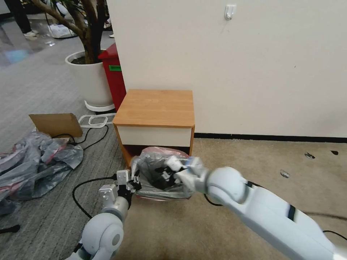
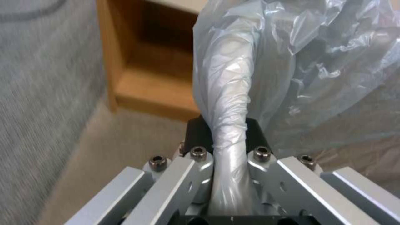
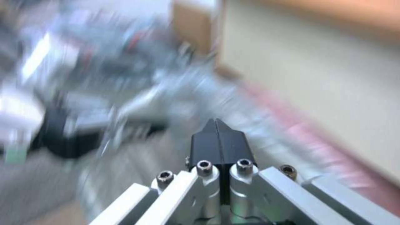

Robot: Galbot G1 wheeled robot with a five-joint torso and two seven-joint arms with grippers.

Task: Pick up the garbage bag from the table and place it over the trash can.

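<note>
On the left, the left gripper has its fingers clamped on a twisted rope of the thin translucent grey plastic garbage bag, at the bag's left edge. The bag, with its pink-red rim band, is draped across the small trash can, on the floor just before the light-brown wooden desk. Inside the bag's mouth, the right gripper has its black fingers pressed together, empty. The fitting step looks under way; next, the rim likely needs spreading over the can's far corners.
</note>
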